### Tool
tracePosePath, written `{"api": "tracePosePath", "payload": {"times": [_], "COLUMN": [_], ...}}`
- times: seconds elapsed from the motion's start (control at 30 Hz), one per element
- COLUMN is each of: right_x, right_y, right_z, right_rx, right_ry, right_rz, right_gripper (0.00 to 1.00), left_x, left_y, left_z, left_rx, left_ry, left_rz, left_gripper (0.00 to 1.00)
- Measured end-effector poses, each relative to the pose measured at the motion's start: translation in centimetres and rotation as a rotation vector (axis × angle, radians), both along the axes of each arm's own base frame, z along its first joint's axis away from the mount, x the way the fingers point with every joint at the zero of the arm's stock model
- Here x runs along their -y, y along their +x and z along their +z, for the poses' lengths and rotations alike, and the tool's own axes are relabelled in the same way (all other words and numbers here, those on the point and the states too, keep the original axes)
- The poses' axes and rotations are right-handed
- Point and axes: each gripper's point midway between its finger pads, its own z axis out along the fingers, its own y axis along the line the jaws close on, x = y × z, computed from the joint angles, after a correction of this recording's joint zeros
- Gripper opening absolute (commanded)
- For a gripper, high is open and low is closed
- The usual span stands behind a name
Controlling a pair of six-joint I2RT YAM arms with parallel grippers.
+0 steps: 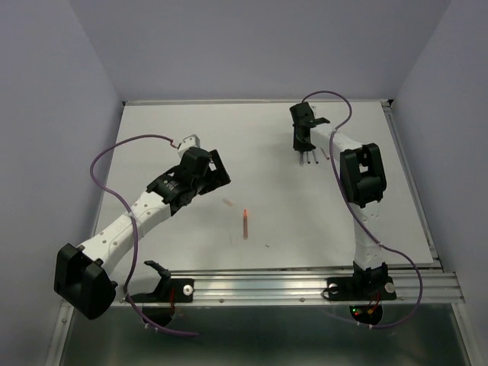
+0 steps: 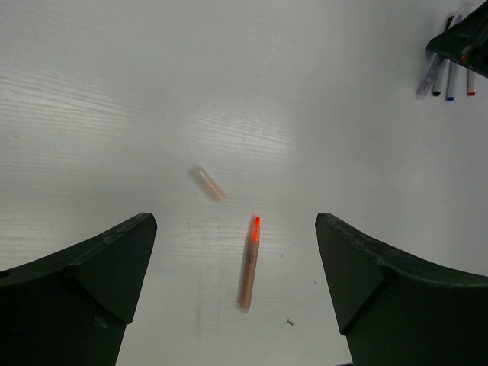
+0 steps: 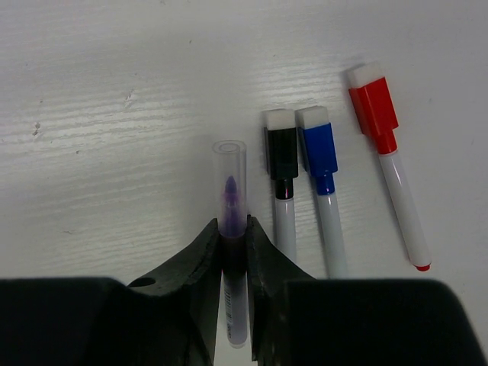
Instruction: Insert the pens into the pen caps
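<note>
From above, the left gripper (image 1: 212, 177) hangs near the orange pen (image 1: 245, 223) and pale cap (image 1: 228, 202) on the table (image 1: 366, 229), with the right gripper (image 1: 303, 143) far right. The left wrist view shows its jaws spread wide, holding nothing (pen and cap lie apart). The right wrist view shows jaws pinched on a purple-tipped pen (image 3: 231, 200) wearing a clear cap (image 3: 229, 156), beside three capped pens (image 3: 320, 175).

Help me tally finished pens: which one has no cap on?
The orange pen mid-table, bare tip showing; the other four pens, far right, all wear caps.
</note>
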Motion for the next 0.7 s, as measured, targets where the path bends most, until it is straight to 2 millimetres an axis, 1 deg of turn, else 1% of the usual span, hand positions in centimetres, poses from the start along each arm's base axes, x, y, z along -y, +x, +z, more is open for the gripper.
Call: {"api": "tracePosePath", "payload": {"times": [0.07,0.1,0.13,0.2,0.63,0.7], "right_x": [0.0,0.0,0.0,0.0,0.0,0.0], "right_y": [0.1,0.1,0.1,0.1,0.0,0.0], "right_z": [0.1,0.1,0.1,0.1,0.1,0.5], "right_rx": [0.002,0.004,0.004,0.003,0.0,0.003], "right_ry": [0.0,0.001,0.001,0.002,0.004,0.007], "right_rz": [-0.003,-0.004,-0.004,-0.009,-0.011,-0.01], "right_gripper": [0.26,0.31,0.32,0.41,0.43,0.46], "left_x": [0.0,0.0,0.0,-0.1,0.0,0.0], "left_y": [0.0,-0.1,-0.1,-0.3,-0.5,-0.6], "left_z": [-0.1,-0.2,-0.3,-0.5,-1.0,-1.2], "left_rx": [-0.002,-0.006,-0.008,-0.014,-0.025,-0.031], "left_ry": [0.0,0.001,0.001,0.004,0.0,0.001], "left_rz": [0.0,0.0,0.0,-0.001,-0.011,-0.014], "left_gripper": [0.99,0.99,0.99,0.99,0.99,0.99]}}
